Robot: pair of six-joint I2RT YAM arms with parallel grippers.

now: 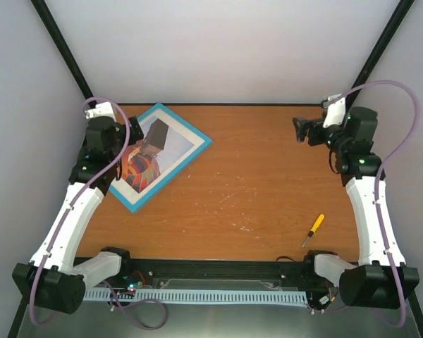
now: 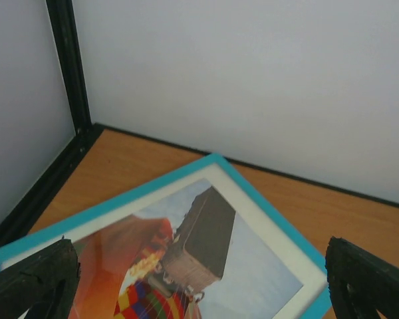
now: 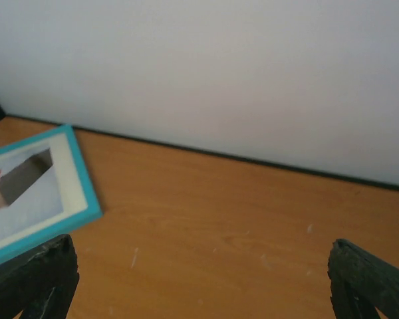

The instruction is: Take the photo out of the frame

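We judge the task at its opening step: the photo (image 1: pixel 155 151) sits inside the frame (image 1: pixel 135 206), which lies face up at the far left of the table (image 1: pixel 254 183). The left gripper (image 1: pixel 135 130) hangs over the frame's left part, jaws wide and empty; it does not touch the frame. The right gripper (image 1: pixel 301 131) stands well apart at the far right, likewise wide and empty. Next, we judge, the frame needs turning over to reach its back; a screwdriver (image 1: pixel 313 229) lies near the right arm.
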